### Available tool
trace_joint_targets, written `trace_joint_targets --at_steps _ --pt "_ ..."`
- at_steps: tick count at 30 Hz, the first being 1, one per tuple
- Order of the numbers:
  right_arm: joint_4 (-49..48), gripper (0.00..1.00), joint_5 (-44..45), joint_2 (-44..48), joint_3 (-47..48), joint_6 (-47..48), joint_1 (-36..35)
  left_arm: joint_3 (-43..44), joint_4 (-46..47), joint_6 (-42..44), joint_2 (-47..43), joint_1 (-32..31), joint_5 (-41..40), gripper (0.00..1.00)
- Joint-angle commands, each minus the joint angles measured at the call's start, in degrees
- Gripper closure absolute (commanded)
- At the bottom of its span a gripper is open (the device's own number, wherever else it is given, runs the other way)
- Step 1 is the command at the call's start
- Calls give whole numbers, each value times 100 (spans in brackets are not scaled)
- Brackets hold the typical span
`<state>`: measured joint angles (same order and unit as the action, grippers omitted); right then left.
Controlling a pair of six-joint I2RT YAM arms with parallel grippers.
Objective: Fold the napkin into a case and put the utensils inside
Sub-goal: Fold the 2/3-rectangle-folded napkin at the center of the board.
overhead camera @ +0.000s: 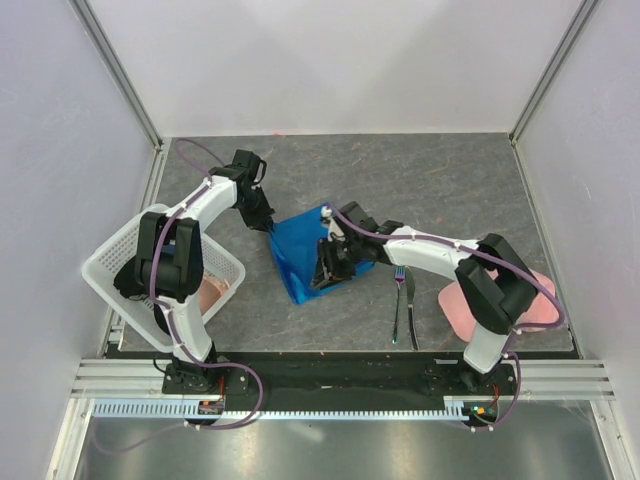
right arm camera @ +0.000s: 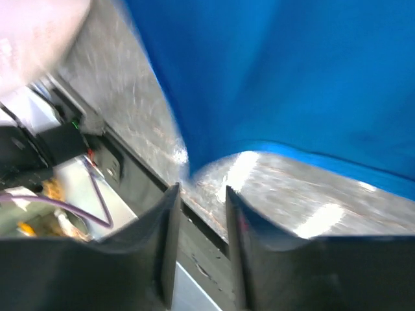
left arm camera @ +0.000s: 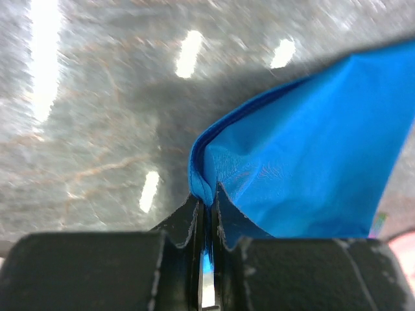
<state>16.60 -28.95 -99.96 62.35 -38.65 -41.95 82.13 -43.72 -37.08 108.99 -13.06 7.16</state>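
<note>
The bright blue napkin (overhead camera: 298, 252) lies folded in a rough rectangle at the table's middle. My left gripper (overhead camera: 266, 224) is at its far left corner; in the left wrist view the gripper (left arm camera: 206, 195) is shut on a raised fold of the napkin (left arm camera: 311, 155). My right gripper (overhead camera: 330, 268) hovers over the napkin's right part. In the right wrist view that gripper (right arm camera: 201, 192) stands open with nothing between its fingers, and the napkin's (right arm camera: 272, 78) edge lies just beyond the tips. The fork (overhead camera: 398, 298) and knife (overhead camera: 411, 312) lie side by side right of the napkin.
A white basket (overhead camera: 110, 255) stands at the left edge with a pale pink cloth (overhead camera: 213, 292) inside. Another pale pink cloth (overhead camera: 455, 300) lies at the near right, partly under the right arm. The black front rail (overhead camera: 330, 362) borders the near edge.
</note>
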Motion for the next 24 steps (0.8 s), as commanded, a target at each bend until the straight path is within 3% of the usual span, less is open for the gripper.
trace_joint_targets --at_steps 1,5,16,24 --pt "967 54 747 -304 602 534 -427 119 215 78 122 58 -364 98" --pt "1406 43 1339 -523 1163 868 -585 111 259 43 184 58 -251 98" --pt "2198 46 2859 -1894 3106 1413 -1622 -100 365 61 167 102 -101 98" --pt "2198 41 3571 -2167 3345 1360 -2027 -311 514 -10 149 216 128 98"
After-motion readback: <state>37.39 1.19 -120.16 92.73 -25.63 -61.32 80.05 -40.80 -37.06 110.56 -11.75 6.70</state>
